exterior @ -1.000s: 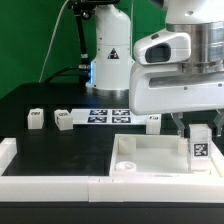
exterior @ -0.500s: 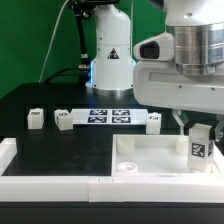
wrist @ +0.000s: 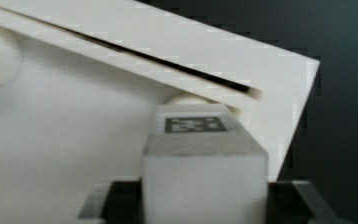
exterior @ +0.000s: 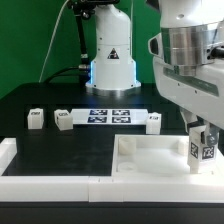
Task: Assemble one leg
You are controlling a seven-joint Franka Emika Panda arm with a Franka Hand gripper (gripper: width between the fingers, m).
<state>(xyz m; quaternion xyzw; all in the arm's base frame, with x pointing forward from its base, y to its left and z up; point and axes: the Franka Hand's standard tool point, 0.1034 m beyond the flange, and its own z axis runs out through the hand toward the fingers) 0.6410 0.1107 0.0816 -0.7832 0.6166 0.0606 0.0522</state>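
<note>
pinches the leg (exterior: 204, 150) in the hand (exterior: 203, 141), one finger pressed on each side, upright, tag facing the exterior camera. hangs it at the far right of the exterior view, over the near right corner of the large white square piece (exterior: 150, 158), close beside the raised rim there; cannot tell whether touching the piece or just above it. in the wrist view, shows the same leg straight between the two dark fingers (wrist: 115, 203), tag visible on top, with the white piece beneath and its edge slanting against the black table (wrist: 345, 35). shows three others on the table behind the piece: a first spare leg (exterior: 35, 118) and a second spare leg (exterior: 63, 120) towards the exterior view's left, a third spare leg (exterior: 153, 122) just beside the marker board (exterior: 110, 115). all three well apart from the hand.
</note>
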